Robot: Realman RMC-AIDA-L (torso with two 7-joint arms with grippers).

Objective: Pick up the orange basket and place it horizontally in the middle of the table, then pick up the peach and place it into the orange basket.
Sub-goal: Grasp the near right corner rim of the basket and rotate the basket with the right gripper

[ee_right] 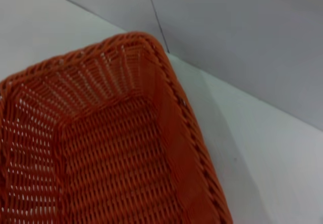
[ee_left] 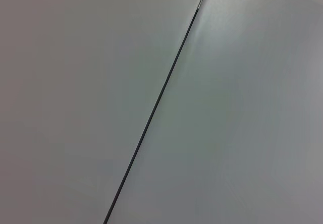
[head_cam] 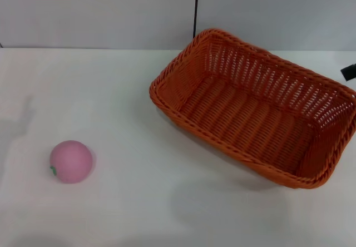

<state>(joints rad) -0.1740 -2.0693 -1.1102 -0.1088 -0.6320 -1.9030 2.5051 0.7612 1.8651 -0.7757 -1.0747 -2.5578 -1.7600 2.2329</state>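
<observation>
The orange basket (head_cam: 250,119) sits empty on the right half of the white table (head_cam: 144,202), turned diagonally, with its near corner toward the right. The pink peach (head_cam: 70,161) rests on the table at the front left, far from the basket, with its green stem mark facing left. A dark tip of my right gripper (head_cam: 349,72) shows at the right edge, just beyond the basket's far right rim. The right wrist view looks down into the basket (ee_right: 116,153) from close by. My left gripper appears in no view.
A grey wall (head_cam: 100,13) with a dark vertical seam (head_cam: 196,8) stands behind the table's far edge. The left wrist view holds only that wall and its seam (ee_left: 156,103). Bare tabletop lies between the peach and the basket.
</observation>
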